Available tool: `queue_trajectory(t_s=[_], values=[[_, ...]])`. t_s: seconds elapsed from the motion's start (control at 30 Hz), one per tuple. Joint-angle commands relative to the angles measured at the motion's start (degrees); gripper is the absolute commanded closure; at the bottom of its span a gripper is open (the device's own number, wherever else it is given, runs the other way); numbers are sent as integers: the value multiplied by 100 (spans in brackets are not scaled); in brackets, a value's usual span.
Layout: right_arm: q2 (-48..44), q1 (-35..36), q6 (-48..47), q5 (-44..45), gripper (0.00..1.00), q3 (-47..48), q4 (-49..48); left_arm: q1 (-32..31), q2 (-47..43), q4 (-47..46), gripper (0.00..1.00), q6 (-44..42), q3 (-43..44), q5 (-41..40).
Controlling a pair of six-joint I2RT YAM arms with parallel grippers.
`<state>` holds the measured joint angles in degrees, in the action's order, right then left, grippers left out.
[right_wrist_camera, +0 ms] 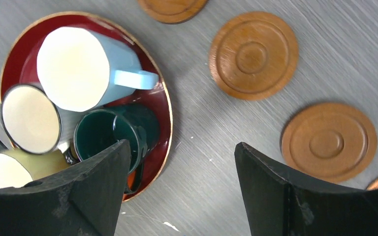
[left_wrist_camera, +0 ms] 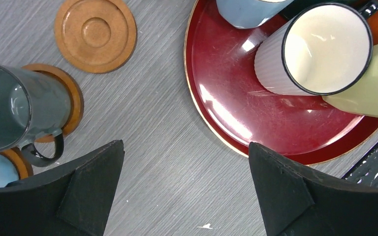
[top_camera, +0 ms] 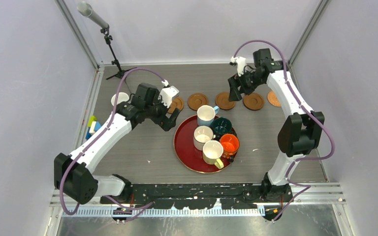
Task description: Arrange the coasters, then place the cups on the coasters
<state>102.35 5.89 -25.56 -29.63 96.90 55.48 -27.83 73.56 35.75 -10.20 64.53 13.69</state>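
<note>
Left of the spread left hand [left_wrist_camera: 184, 147] a grey-green cup [left_wrist_camera: 10, 115] rests on its coaster [left_wrist_camera: 73, 96]; ahead of the spread right hand [right_wrist_camera: 182, 145], bare coasters [right_wrist_camera: 253, 55] await cups [right_wrist_camera: 74, 69].

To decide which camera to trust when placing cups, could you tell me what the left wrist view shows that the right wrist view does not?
Left wrist only: a dark grey-green cup standing on a coaster. Right wrist only: the open mouth of the dark teal cup and two whole bare coasters. Both: the red tray, the white cup, the pale yellow cup and the light blue cup.
</note>
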Motion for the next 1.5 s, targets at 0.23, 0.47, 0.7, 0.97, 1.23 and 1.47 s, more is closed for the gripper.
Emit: queue_trajectory(t_s=[0.23, 0.47, 0.7, 0.97, 1.23, 1.47], values=[[353, 890, -3032, -359, 21, 270, 838, -3, 177, 47, 0, -158, 169, -225], [683, 1166, -3631, -273, 26, 345, 802, 25, 39, 173, 0, -147, 139, -551], [911, 1364, -3933, -163, 35, 417, 582, 163, -53, 246, 0, -36, 106, -515], [1121, 1549, -4339, -50, 38, 464, 570, 250, -137, 303, 0, -30, 36, -530], [1336, 1648, -4524, -28, 43, 562, 557, 270, -158, 336, 0, -26, -1, -499], [1413, 1712, -4747, -41, 48, 563, 557, 278, -148, 338, 0, -61, -26, -500]])
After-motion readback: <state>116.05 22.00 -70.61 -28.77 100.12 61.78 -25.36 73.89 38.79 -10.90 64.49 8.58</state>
